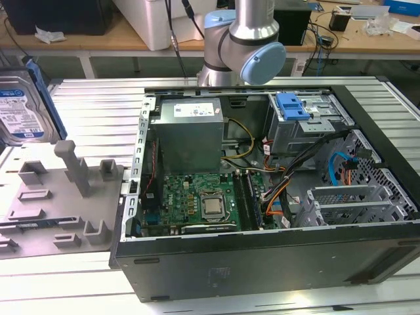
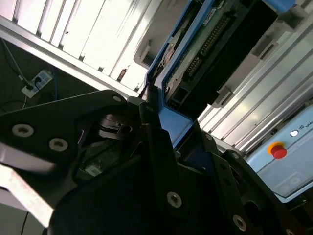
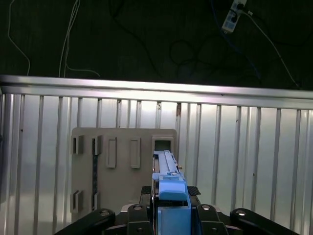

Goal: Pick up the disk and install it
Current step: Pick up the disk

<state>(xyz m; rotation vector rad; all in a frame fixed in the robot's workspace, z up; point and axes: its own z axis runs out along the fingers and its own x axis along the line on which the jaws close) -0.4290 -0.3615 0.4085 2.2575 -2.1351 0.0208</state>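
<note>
Exterior view: disk (image 1: 20,108) (labelled face)

We see an open computer case (image 1: 249,266) on the ribbed metal worktop (image 1: 98,108), holding a grey power supply (image 1: 190,134), a green motherboard (image 1: 190,200) and a blue bracket (image 1: 292,106). A grey fixture plate (image 1: 46,216) lies beside it, on the exterior view's left.

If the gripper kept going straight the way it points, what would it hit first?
Likely the grey holder plate on the ribbed table, though the disk it grips would touch first; depth is unclear.
</note>
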